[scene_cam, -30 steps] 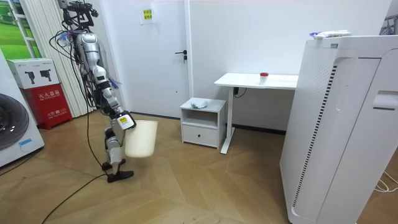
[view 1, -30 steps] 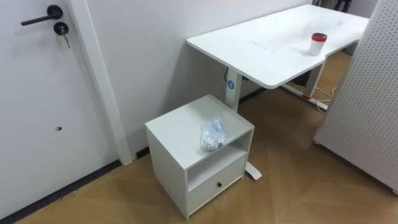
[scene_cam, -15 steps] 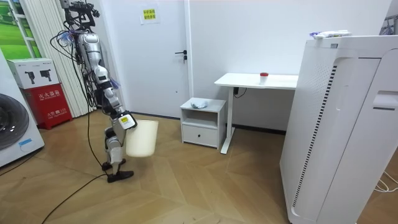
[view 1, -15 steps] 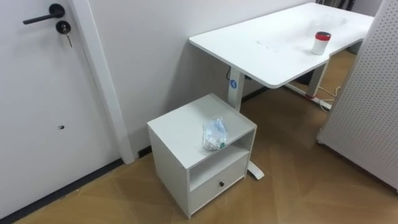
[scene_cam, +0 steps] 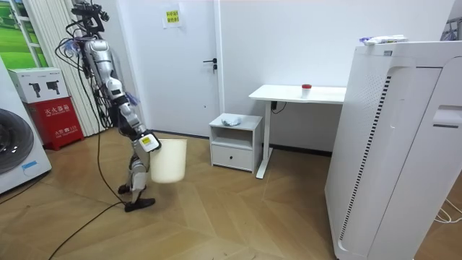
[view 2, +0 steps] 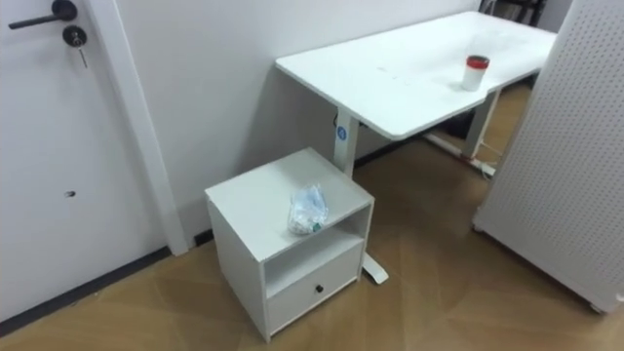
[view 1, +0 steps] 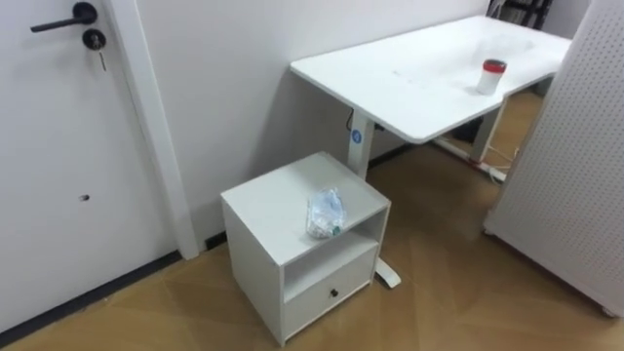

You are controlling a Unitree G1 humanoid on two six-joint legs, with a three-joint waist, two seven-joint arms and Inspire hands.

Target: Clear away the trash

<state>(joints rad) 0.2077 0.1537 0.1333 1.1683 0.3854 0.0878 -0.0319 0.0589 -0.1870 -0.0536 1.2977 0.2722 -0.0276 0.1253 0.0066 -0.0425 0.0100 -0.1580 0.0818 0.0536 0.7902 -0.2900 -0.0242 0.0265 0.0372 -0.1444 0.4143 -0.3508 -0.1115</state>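
Lying crumpled at the frame's centre, the garbage is a clear plastic bag with bluish bits inside, near the front edge atop a small white cabinet. It is well apart from the robot's right hand, at a cream bin in the room view's left; whether its fingers are spread or curled I cannot tell. Upper right, a white tabletop bears a red-capped cup; a door stands left, above wood floor.
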